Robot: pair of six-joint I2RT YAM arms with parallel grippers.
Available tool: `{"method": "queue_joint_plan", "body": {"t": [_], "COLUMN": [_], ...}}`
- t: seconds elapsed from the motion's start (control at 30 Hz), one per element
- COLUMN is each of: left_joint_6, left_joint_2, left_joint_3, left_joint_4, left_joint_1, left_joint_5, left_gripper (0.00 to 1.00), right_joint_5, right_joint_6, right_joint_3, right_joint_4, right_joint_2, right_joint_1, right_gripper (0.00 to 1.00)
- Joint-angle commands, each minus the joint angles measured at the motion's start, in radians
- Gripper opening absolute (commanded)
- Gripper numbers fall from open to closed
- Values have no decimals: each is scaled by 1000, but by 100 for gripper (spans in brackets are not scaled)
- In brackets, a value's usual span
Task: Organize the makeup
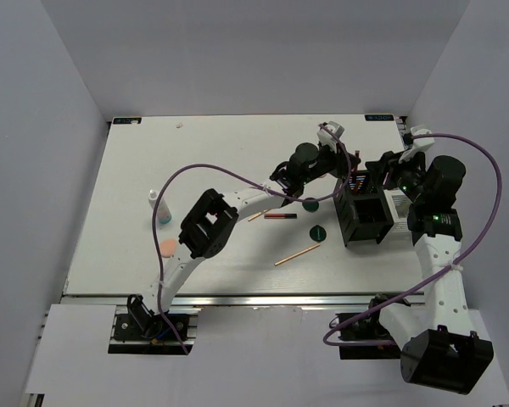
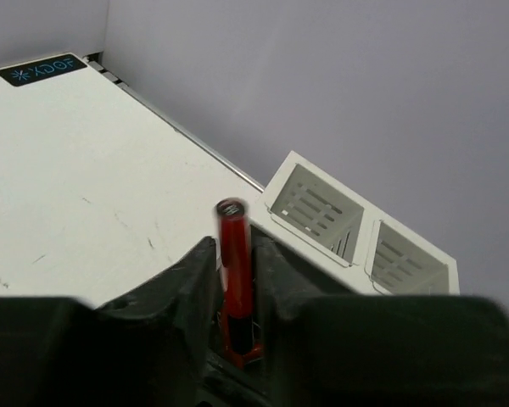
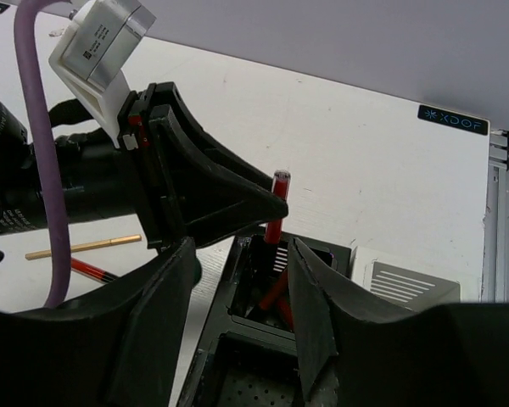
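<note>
Your left gripper (image 2: 235,256) is clamping a slim red tube (image 3: 277,199) nearly upright, its lower end pointing into the black box's (image 1: 360,229) far compartment where other red tubes (image 3: 276,292) are leaning, while your right gripper (image 3: 242,253) is hovering open and empty beside that box.

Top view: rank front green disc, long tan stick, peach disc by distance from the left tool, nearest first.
From the left tool, over the box:
1. Front green disc, just left of the box.
2. Long tan stick, nearer the front edge.
3. Peach disc, far left.
</note>
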Motion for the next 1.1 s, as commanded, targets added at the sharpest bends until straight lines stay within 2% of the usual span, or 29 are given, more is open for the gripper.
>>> {"method": "queue_joint_plan", "body": {"t": [0.0,0.03,0.1,0.2,0.27,0.3,0.33,0.37,0.4,0.43,0.47,0.53,0.57,0.6,0.63,0.67,0.7,0.73,0.8,0.83,0.87,0.9,0.93,1.07], "left_joint_6": [20,19,5,2,-1,-10,-23,-61,-90,-121,-189,-245,-303,-316,-305,-287,-264,-213,-155,-133,-94,-69,-54,-62], "left_joint_2": [-34,-39,-48,-87,-125,-142,-162,-213,-246,-283,-368,-476,-583,-628,-668,-729,-752,-772,-823,-840,-857,-889,-906,-1002], "left_joint_3": [18,22,27,30,28,21,7,-14,-71,-108,-154,-390,-477,-552,-655,-682,-697,-705,-705,-708,-713,-717,-731,-810], "left_joint_4": [7,13,27,50,55,44,29,-8,-38,-75,-147,-119,-105,-97,-135,-173,-227,-341,-445,-538,-571,-600,-647,-681], "left_joint_1": [-6,-6,-6,-6,-2,7,15,39,56,78,130,193,255,282,328,346,357,365,368,369,369,369,369,369], "left_joint_5": [-12,-15,-26,-52,-66,-78,-98,-137,-154,-196,-240,-230,-228,-208,-195,-178,-173,-173,-187,-190,-190,-194,-205,-245], "left_gripper": [39,51,59,68,67,61,49,32,0,0,0,0,0,0,0,9,21,42,56,65,67,70,72,74], "right_joint_5": [1,-6,-52,-167,-286,-334,-391,-478,-511,-541,-598,-632,-612,-564,-413,-358,-309,-157,-36,1,49,66,101,159], "right_joint_6": [-12,-22,-45,-120,-163,-184,-207,-230,-268,-288,-307,-417,-471,-596,-630,-632,-568,-531,-490,-468,-457,-457,-438,-459], "right_joint_3": [-12,-12,-10,-6,-9,-6,-4,-1,-1,-3,-6,-1,14,32,45,25,-4,-26,-37,-26,-11,38,61,158], "right_joint_4": [37,29,21,-12,-35,-48,-63,-95,-103,-112,-117,-199,-247,-376,-417,-414,-317,-263,-210,-206,-213,-227,-253,-247], "right_joint_2": [-16,-16,-17,-25,-30,-30,-30,-30,-31,-33,-27,-5,33,62,115,130,136,156,209,279,318,363,447,599], "right_joint_1": [4,4,4,4,4,4,4,6,4,4,7,27,88,139,287,334,369,410,515,540,578,595,627,685], "right_gripper": [53,55,60,65,66,66,66,63,61,57,46,31,20,16,13,16,22,39,51,64,74,74,88,89]}}
